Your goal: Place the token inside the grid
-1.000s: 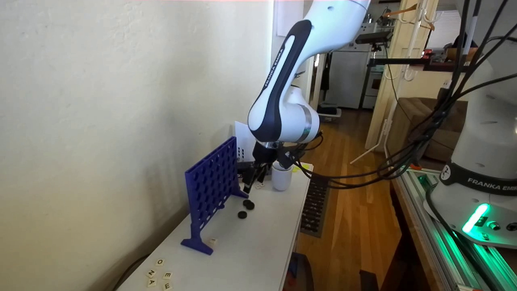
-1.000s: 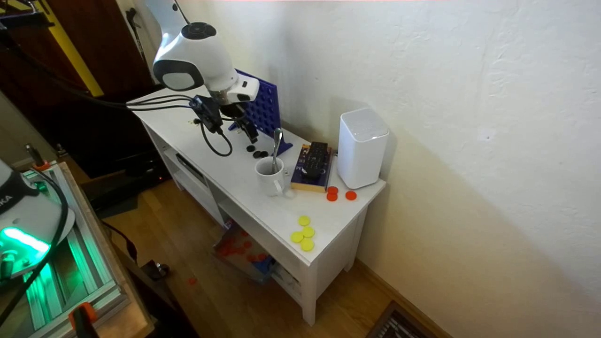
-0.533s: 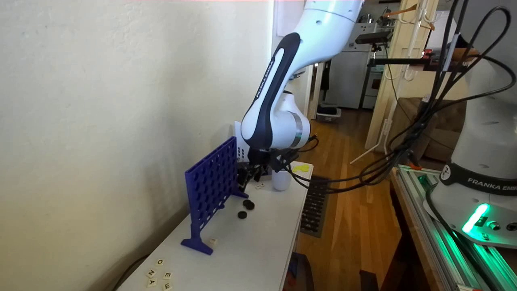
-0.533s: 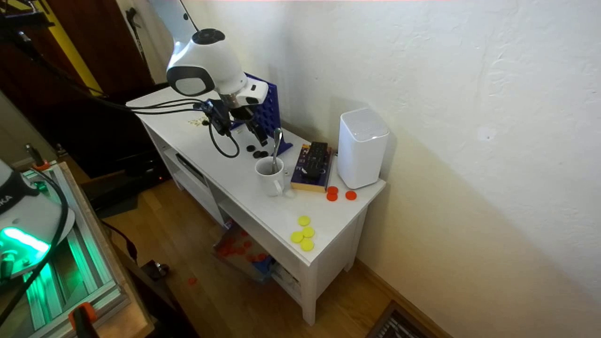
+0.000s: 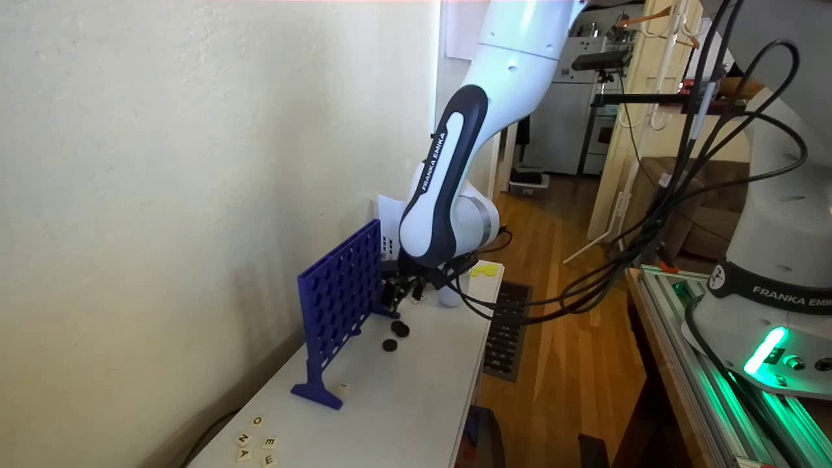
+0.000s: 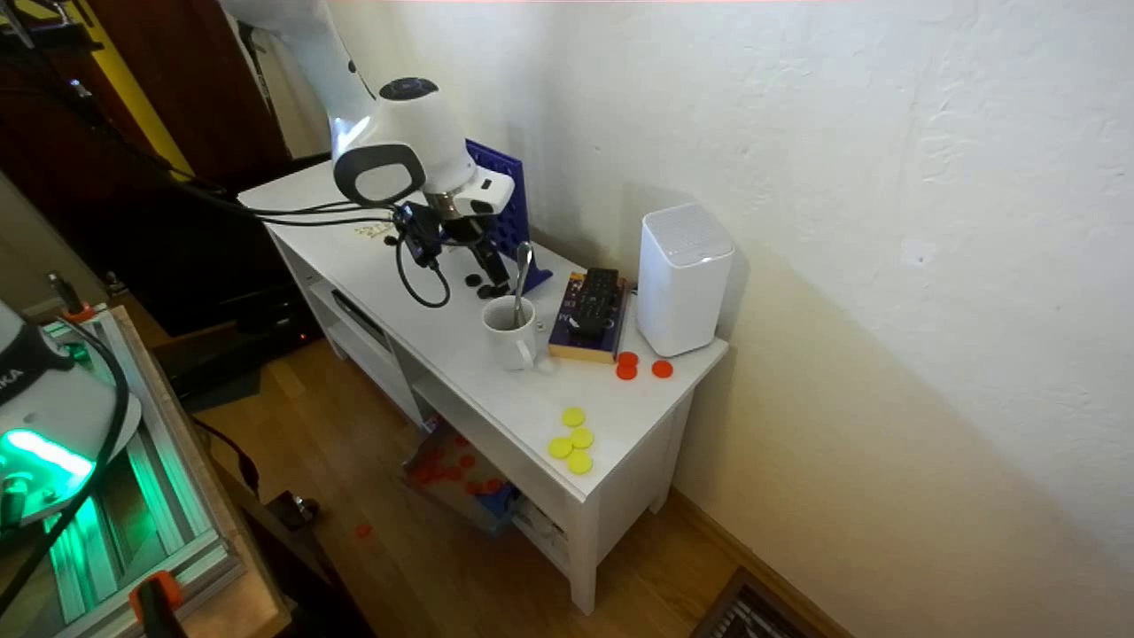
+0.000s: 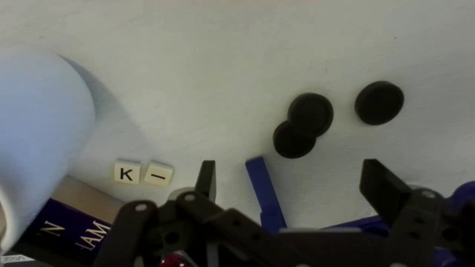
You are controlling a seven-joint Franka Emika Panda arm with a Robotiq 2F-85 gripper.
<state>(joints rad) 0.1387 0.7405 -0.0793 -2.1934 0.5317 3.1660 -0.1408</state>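
A white table (image 6: 527, 399) runs along a pale wall (image 5: 195, 162), and on it the blue grid (image 5: 341, 292) stands upright on its feet. In the wrist view two black tokens (image 7: 311, 114) lie on the table near a grid foot (image 7: 261, 185), one partly over the other, with a third black token (image 7: 379, 103) near but apart from them. The gripper (image 7: 288, 165) is spread wide, its jaws on either side of that foot as this view shows it, and has hold of nothing.

The task looks to be at an early stage: no token is in the gripper, so the grasp, the lift and the drop into the grid all seem left to do. The task names no colour, and red tokens (image 6: 662, 369) and yellow tokens (image 6: 581, 438) lie at an end of the table; the gripper's place suggests that a black one is meant.

In an exterior view the arm (image 6: 430, 133) covers much of the grid, and the wrist view gives only its foot and a few blue patches behind the gripper. No token can be made out in the grid's holes, though at that slant a dark one might go unnoticed. The white mug (image 7: 37, 107) is cut off at the wrist view's left edge.
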